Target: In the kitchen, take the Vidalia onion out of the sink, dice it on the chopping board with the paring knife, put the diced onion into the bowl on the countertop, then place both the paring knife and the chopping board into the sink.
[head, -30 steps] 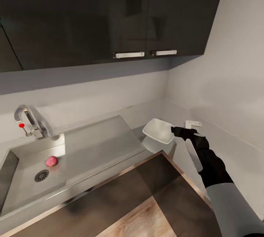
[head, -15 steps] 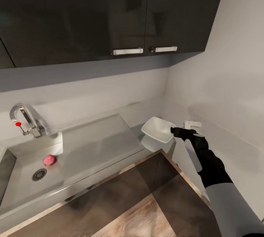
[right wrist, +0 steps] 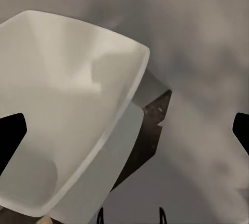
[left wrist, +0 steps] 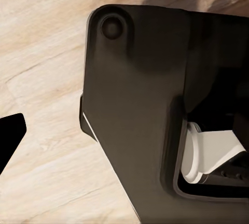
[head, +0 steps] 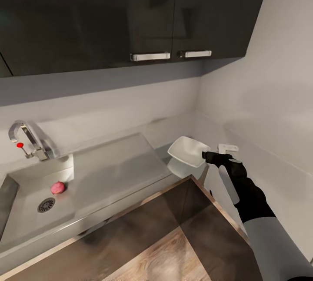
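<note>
The pinkish-red Vidalia onion (head: 58, 187) lies in the grey steel sink (head: 108, 176), beside the round drain (head: 46, 204) and below the chrome tap (head: 26, 140). A white bowl (head: 187, 151) stands on the glossy countertop (head: 167, 153) in the right corner, mirrored beneath itself. My right gripper (head: 205, 156) is at the bowl's near-right rim. In the right wrist view the bowl (right wrist: 62, 125) lies between widely spread fingertips (right wrist: 11, 135), so the gripper is open. My left gripper's one visible fingertip (left wrist: 10, 138) sits at the frame's edge, over wooden floor. The chopping board and paring knife are out of view.
Dark wall cabinets (head: 130, 11) with two metal handles hang over the counter. A white piece is just behind my right gripper. The right wall closes the corner. The left wrist view shows my dark robot base (left wrist: 155, 115) on wooden floor (left wrist: 46, 57).
The whole head view has shifted a little, so the camera moved. My right gripper stays at the bowl's rim, and the onion has not moved in the sink.
</note>
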Robot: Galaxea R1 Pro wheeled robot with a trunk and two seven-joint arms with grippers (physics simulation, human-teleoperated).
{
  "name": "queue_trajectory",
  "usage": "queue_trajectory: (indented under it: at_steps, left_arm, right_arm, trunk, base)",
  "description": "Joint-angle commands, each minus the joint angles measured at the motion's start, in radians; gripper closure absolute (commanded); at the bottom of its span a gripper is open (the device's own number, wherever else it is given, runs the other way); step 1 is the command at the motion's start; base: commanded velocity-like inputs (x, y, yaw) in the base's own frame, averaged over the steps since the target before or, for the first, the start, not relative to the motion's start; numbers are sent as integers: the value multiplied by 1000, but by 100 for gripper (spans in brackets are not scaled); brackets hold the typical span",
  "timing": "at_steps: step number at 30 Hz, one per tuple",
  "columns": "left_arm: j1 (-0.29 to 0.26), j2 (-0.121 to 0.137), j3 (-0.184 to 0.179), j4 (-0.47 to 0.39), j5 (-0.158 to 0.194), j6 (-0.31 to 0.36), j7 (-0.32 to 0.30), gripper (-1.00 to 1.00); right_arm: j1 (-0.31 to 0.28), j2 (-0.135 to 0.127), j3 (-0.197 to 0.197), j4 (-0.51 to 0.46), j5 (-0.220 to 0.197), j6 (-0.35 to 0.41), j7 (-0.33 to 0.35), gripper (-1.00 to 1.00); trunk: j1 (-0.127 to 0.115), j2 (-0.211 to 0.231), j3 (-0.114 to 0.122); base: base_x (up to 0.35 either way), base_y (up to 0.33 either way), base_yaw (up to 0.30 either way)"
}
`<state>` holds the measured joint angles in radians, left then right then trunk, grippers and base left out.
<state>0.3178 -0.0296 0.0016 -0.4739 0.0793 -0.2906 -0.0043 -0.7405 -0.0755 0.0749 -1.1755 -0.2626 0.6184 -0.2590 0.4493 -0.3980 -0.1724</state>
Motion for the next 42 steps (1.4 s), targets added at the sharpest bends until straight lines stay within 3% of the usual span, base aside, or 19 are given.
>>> queue_trajectory:
  at_steps: [1,14,42]
  left_arm:
    - [1,0,0,0,8,-1,-1,-100]
    - [0,0,0,4,8,-1,-1,-100]
    - [0,-1,1,18,8,-1,0,-100]
  right_arm:
    - [-2,-1,3,-1,-10,3,-10,-100]
    - [-1,0,3,0,-11,3,-8,-100]
    - [-1,4,3,0,-11,3,0,-100]
  trunk:
    - [1,-2,-3]
    - [1,-2,-23]
    - [1,-2,-64]
  base:
    - [161,0,0]
    - [168,0,0]
    - [-15,-12,0]
